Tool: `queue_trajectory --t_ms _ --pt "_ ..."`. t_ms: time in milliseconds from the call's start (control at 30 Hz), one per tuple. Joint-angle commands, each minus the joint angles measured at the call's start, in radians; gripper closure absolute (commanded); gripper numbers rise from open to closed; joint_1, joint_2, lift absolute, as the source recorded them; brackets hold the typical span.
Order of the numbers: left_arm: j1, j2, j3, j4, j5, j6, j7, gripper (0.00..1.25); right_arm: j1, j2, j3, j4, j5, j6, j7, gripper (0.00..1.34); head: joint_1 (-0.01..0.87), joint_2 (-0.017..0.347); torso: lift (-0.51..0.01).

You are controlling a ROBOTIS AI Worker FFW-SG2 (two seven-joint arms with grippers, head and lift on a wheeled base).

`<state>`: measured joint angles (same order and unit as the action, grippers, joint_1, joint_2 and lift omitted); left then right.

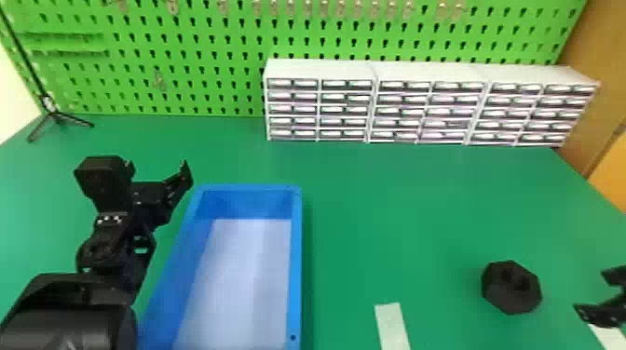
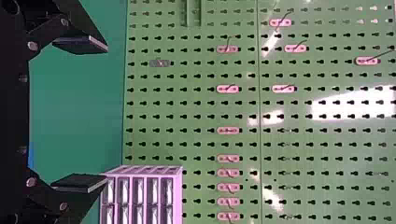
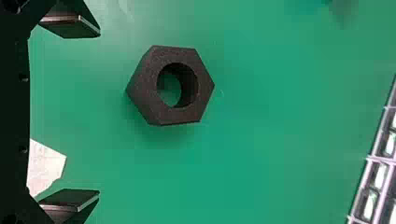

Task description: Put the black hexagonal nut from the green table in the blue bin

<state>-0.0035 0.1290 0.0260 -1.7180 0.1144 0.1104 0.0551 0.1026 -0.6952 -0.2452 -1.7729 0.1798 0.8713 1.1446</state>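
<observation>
The black hexagonal nut (image 1: 512,300) lay on the green surface (image 1: 396,209), just beside the right pincer (image 1: 591,292) and apart from it, on the pincer's left in the head view. The right pincer was open and held nothing; its two flat fingers stood wide apart. In the right wrist view the nut lay flat beyond the fingertips, its round hole facing the camera, roughly in line with the gap between the fingers but nearer one finger's side than the other's. The blue bin (image 1: 296,260) stood well apart from the nut, to its left in the head view. At the bin's far left corner was the left pincer (image 1: 157,166), also open and holding nothing. A pale strip (image 1: 392,326) lay on the surface between the bin and the nut. At the back, white drawer units (image 1: 321,70) stood in front of a green pegboard (image 1: 209,46), with a black tripod (image 1: 56,115) at the far left.
</observation>
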Motion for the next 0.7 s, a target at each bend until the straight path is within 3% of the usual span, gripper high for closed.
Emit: queue_trajectory --t_ms 0,667 --pt "-0.001 0.001 0.002 0.0 0.001 0.0 0.0 0.28 -0.003 0.0 0.009 0.006 0.004 0.0 0.003 0.09 0.683 0.028 -0.096" --pt "-0.003 0.004 0.002 0.0 0.005 0.0 0.0 0.28 -0.026 0.006 0.037 0.018 0.001 -0.026 0.001 0.09 0.683 0.028 -0.096"
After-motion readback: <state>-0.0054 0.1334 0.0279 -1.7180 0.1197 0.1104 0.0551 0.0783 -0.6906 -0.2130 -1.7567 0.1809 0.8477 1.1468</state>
